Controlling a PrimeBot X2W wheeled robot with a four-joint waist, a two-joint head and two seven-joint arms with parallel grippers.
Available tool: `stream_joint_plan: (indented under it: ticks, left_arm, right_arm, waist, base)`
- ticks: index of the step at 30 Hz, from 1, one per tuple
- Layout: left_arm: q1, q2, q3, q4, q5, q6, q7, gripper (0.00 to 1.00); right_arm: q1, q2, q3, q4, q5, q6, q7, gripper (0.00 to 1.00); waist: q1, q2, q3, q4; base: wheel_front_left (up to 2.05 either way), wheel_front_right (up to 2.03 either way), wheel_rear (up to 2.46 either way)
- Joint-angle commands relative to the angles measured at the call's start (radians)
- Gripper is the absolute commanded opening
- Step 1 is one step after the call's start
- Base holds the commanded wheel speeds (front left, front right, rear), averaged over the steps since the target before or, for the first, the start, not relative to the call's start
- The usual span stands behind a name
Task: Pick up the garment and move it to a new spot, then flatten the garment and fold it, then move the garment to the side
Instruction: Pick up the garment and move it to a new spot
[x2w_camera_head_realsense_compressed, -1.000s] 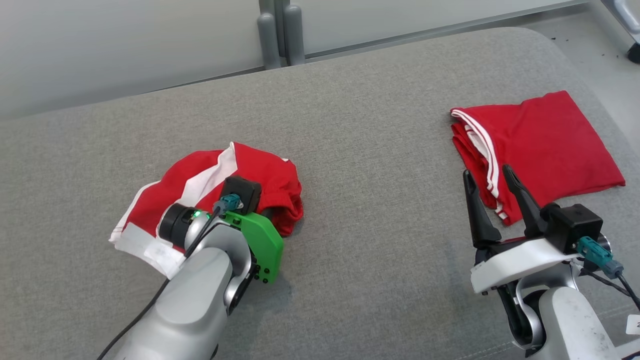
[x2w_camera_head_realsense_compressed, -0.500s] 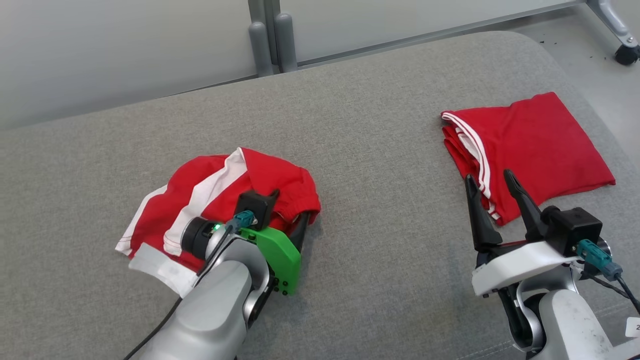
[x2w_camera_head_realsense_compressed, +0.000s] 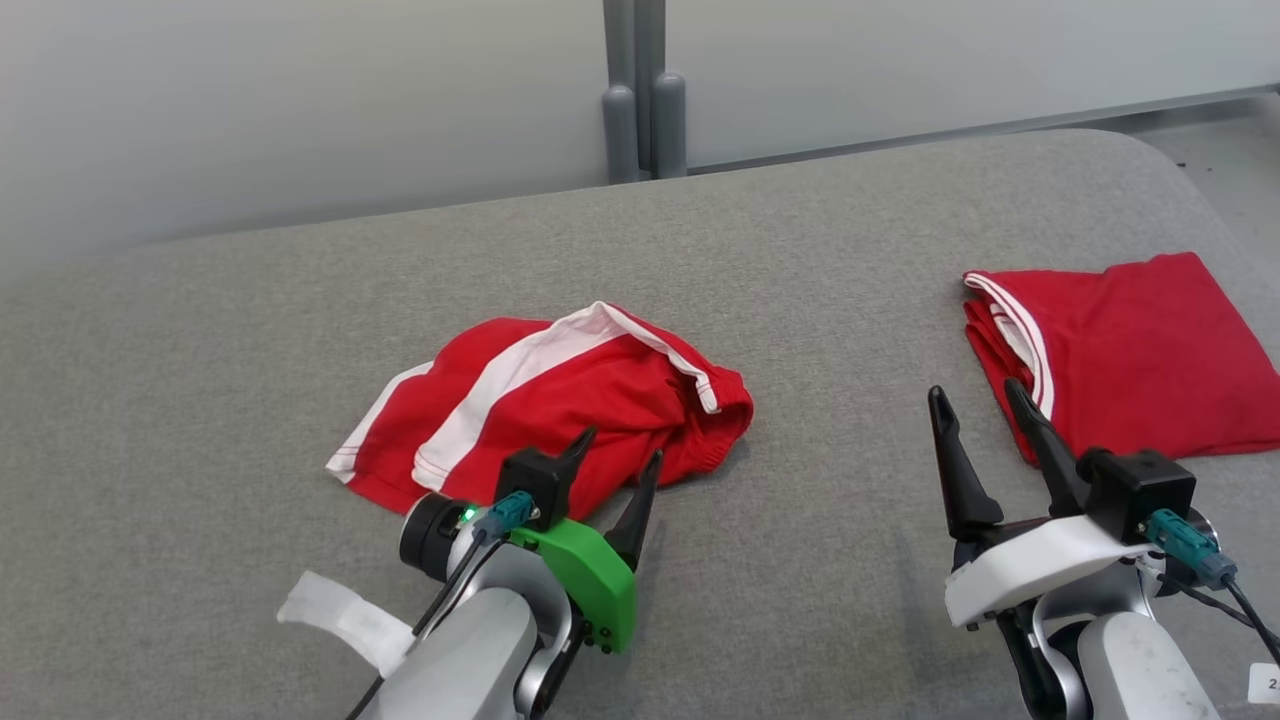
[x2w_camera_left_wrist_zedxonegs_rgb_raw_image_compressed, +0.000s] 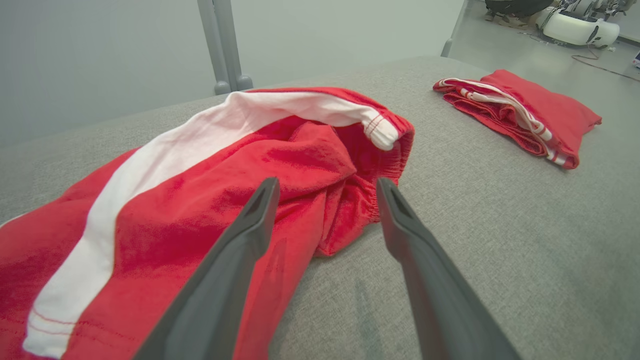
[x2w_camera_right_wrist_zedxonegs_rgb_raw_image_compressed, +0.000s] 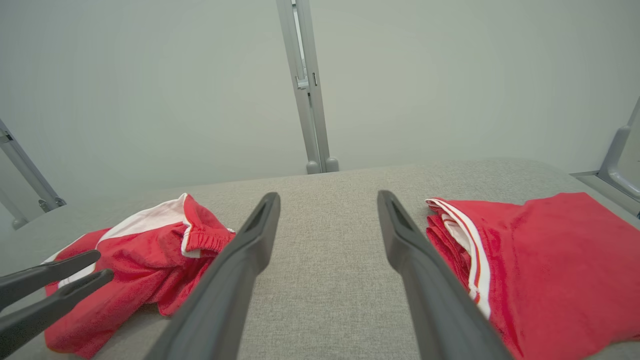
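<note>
The garment (x2w_camera_head_realsense_compressed: 560, 400) is a crumpled pair of red shorts with white stripes, lying in a loose heap on the grey cushioned surface (x2w_camera_head_realsense_compressed: 800, 250), left of middle. My left gripper (x2w_camera_head_realsense_compressed: 620, 447) is open at its near right edge and grips nothing. In the left wrist view the garment (x2w_camera_left_wrist_zedxonegs_rgb_raw_image_compressed: 200, 165) spreads before the left gripper (x2w_camera_left_wrist_zedxonegs_rgb_raw_image_compressed: 327, 182), its elastic waistband just past the fingertips. My right gripper (x2w_camera_head_realsense_compressed: 973, 392) stands open and empty at the lower right. The right wrist view shows the right gripper (x2w_camera_right_wrist_zedxonegs_rgb_raw_image_compressed: 327, 195) open over bare grey fabric, with the garment (x2w_camera_right_wrist_zedxonegs_rgb_raw_image_compressed: 150, 250) to its left.
A second red garment (x2w_camera_head_realsense_compressed: 1130, 350) lies folded at the right, just beyond the right gripper. Two grey posts (x2w_camera_head_realsense_compressed: 640, 120) rise behind the far edge. A white strip (x2w_camera_head_realsense_compressed: 340, 615) hangs off my left forearm. Bare surface lies between the two garments.
My left gripper went from shut on the garment to open, let it go and drew back toward me. The head camera shifted. The right gripper stayed open.
</note>
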Motion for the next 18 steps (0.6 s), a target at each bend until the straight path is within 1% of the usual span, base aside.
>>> stream_joint_plan:
  ticks: [1,7,11,12,18]
  left_arm:
    - [0.019,0.013,0.005,-0.012,-0.008,0.009,-0.005,1.00]
    - [0.095,0.064,0.045,-0.103,-0.027,0.054,-0.014,1.00]
    - [0.152,0.107,0.088,-0.182,-0.038,0.095,-0.018,1.00]
    - [0.183,0.129,0.110,-0.224,-0.042,0.117,-0.020,1.00]
    - [0.271,0.181,0.156,-0.354,-0.051,0.173,-0.021,1.00]
  right_arm:
    - [0.016,-0.003,0.001,0.003,0.008,0.000,0.003,1.00]
    - [0.033,-0.003,0.017,0.018,0.021,0.000,0.004,1.00]
    - [0.035,-0.003,0.027,0.036,0.028,0.000,-0.003,1.00]
    - [0.035,-0.003,0.034,0.050,0.027,0.000,-0.006,1.00]
    - [0.003,-0.003,0.071,0.120,0.044,0.000,-0.021,1.00]
  waist:
    - [0.0000,0.0037,-0.026,0.035]
    - [0.0000,0.0037,-0.037,0.073]
    - [0.0000,0.0037,-0.045,0.094]
    - [0.0000,0.0037,-0.050,0.105]
    - [0.0000,0.0037,-0.053,0.150]
  base:
    - [0.00,0.00,0.00]
    - [0.00,0.00,0.00]
    - [0.00,0.00,0.00]
    - [0.00,0.00,0.00]
    - [0.00,0.00,0.00]
